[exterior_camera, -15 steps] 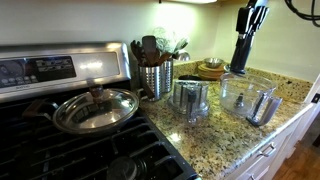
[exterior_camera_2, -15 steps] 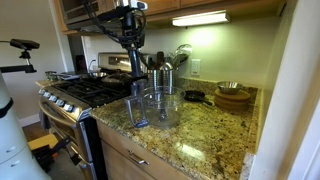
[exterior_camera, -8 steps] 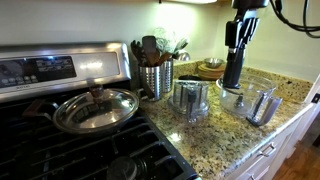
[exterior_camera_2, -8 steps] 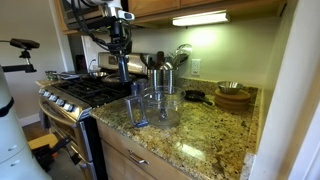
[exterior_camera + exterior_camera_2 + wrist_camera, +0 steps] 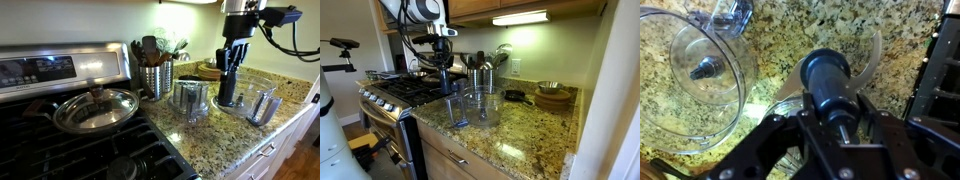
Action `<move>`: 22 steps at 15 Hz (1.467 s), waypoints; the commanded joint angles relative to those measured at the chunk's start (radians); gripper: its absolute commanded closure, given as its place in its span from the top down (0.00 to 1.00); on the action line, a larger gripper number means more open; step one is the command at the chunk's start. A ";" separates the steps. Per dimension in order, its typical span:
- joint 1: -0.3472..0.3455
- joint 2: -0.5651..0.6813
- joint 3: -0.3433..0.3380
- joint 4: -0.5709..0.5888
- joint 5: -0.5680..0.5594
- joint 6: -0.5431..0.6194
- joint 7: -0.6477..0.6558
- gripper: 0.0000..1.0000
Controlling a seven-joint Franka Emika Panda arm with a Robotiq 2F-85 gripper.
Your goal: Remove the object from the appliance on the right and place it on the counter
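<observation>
Step in hand: the carry-and-set-down. The blade unit (image 5: 227, 90) was already out of the clear bowl (image 5: 250, 100), so by this reading the removal was done and only the placing on the counter (image 5: 215, 135) remained.
Task object, position: the blade unit hung upright just beside the clear bowl, on the bowl's stove-facing side. This showed in both exterior views (image 5: 447, 88). It stood between the bowl and a smaller grey container (image 5: 190, 98).
Task object, contact: its lower end was still well above the counter beside the bowl. It was not touching the stone.
Tool: the gripper (image 5: 231, 68) pointed straight down beside the bowl. In the wrist view the gripper (image 5: 835, 112) had its jaws clamped on either side of the black hub (image 5: 828, 78), with no slack visible. One curved blade (image 5: 872, 60) swept out past the hub on the side away from the bowl.
Clear bowl: it sat empty in the wrist view (image 5: 680, 90), with only the bare centre spindle (image 5: 705, 68) standing in it. This fits the blade unit having come from there.
Next move, as judged: lower until the hub's base bears on bare counter beside the bowl, then part the jaws and lift straight off.
Risk, as judged: a tall, narrow hub with a blade to one side could tip on release. The bowl wall and the grey container both stood close.
Other: the stove grate (image 5: 940, 70) lay on the far side of the blade unit from the bowl.
</observation>
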 commanded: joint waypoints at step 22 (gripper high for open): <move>0.007 0.232 -0.086 -0.064 0.013 0.292 0.012 0.26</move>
